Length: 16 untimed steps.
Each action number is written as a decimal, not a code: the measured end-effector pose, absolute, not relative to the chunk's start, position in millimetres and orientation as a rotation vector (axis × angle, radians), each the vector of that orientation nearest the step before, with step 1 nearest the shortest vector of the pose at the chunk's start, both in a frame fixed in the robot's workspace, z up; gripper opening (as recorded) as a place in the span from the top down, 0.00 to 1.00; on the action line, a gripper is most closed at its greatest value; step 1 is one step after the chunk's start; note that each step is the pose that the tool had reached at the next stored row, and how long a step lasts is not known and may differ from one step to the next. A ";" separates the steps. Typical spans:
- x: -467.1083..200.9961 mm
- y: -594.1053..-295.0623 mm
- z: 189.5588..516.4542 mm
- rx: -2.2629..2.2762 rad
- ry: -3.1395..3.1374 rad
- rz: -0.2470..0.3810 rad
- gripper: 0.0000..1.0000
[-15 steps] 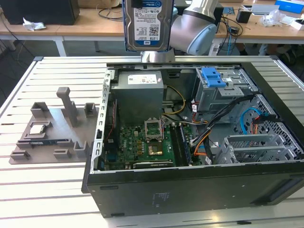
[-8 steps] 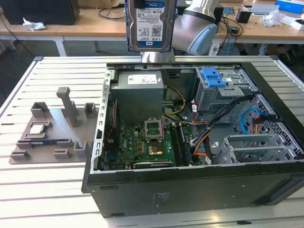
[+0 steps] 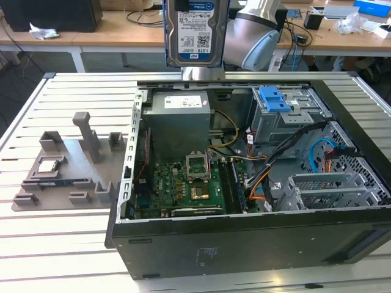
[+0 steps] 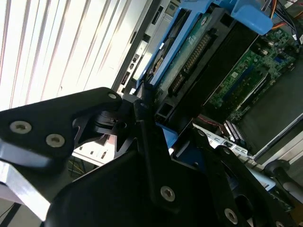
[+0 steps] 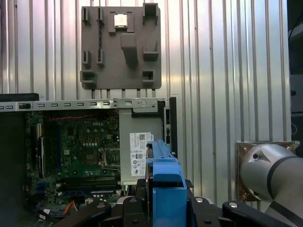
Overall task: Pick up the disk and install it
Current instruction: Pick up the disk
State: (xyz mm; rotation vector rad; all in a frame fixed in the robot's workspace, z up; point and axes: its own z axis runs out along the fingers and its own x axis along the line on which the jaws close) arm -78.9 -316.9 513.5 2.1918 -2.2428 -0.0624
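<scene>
Disk [image 3: 190, 32]: one. It was a silver drive with a white-and-blue label, and it hung upright in the air. It was above the far edge of the computer case [image 3: 244, 247] and over the grey power supply [image 3: 180, 119], touching neither.

Gripper [image 5: 166, 189]: one, on the robot arm [image 3: 256, 36]. It was clamped on the disk's blue rail [image 5: 164, 163] from both sides and carried the disk's whole weight.

Handling note, as a judgement: the step in hand was the carry toward the case.
- It would go well with the squeeze kept on the rail and never on the label face.
- The disk should be held square to the drive cage [image 3: 287, 125].
- The path should be kept high enough to clear the case wall and the loose cables [image 3: 287, 152].
- A slow approach looked wise, since the cage stood close among wires.

Count of other items:
- Computer case, lid off: one.
- Power supply: one.
- Circuit board [image 3: 183, 183] on the case floor: one.
- Blue bracket [image 3: 274, 99] on top of the drive cage: one.
- Metal cages: two, the second [image 3: 333, 189] nearer the exterior view's right.
- Grey parts tray [image 3: 91, 152] on the slatted table [image 3: 36, 250], beside the case on the exterior view's left: one.
- Square chip [image 3: 50, 163] resting in that tray: one.
</scene>
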 end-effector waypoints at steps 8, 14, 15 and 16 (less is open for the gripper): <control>-74.0 -318.8 513.4 2.192 -2.243 -0.062 0.63; -71.0 -320.0 513.4 2.192 -2.243 -0.062 0.63; -70.5 -320.1 513.4 2.192 -2.243 -0.062 0.63; -69.9 -320.4 513.4 2.192 -2.243 -0.062 0.63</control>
